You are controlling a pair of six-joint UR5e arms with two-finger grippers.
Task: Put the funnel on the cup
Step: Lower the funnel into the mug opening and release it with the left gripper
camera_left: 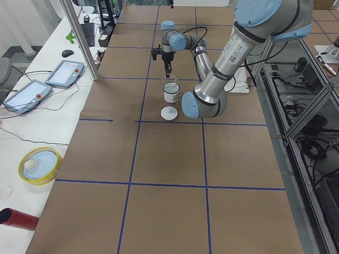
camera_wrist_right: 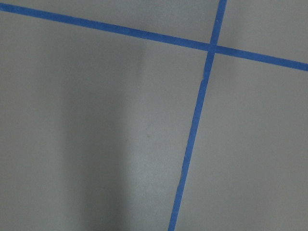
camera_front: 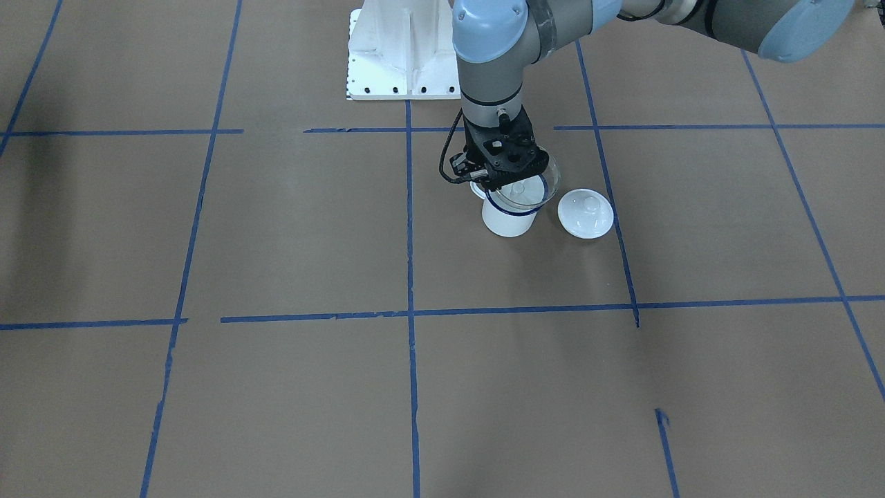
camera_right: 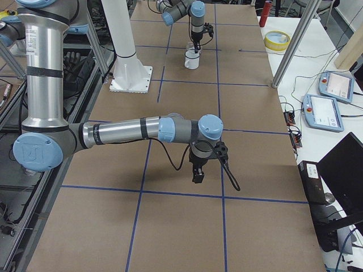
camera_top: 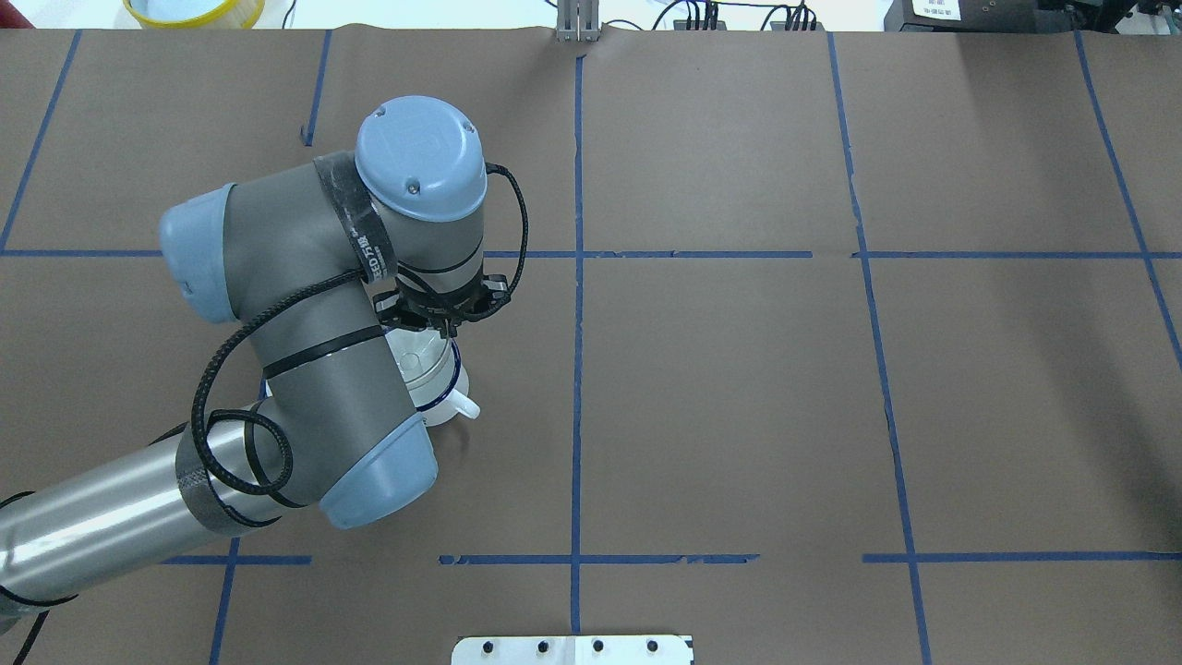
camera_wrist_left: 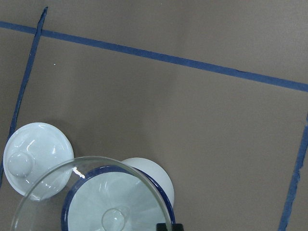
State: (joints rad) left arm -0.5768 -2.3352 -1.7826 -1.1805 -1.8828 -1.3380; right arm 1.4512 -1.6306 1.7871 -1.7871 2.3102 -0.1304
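Front view, left to right.
Left gripper (camera_front: 495,181): clenched on funnel's rim, on the left side.
Funnel (camera_front: 527,188): 1, clear, slightly tilted, mouth over cup, spout down inside it.
Cup (camera_front: 509,220): 1, white, blue rim, upright on table (camera_front: 290,235).
Lid (camera_front: 585,213): 1, white, knobbed, just beside cup.
Right gripper (camera_right: 197,177): above table, well apart from cup; empty, whether open or closed cannot be told.

Overhead, my left arm (camera_top: 305,305) covers the lid (camera_front: 585,213) and most of the cup (camera_top: 449,401). My wrist view's edge cuts off the funnel (camera_wrist_left: 96,202) and all but a sliver of my left tool (camera_front: 496,184). My right tool (camera_right: 197,174) is empty, but too small to judge as open or closed.
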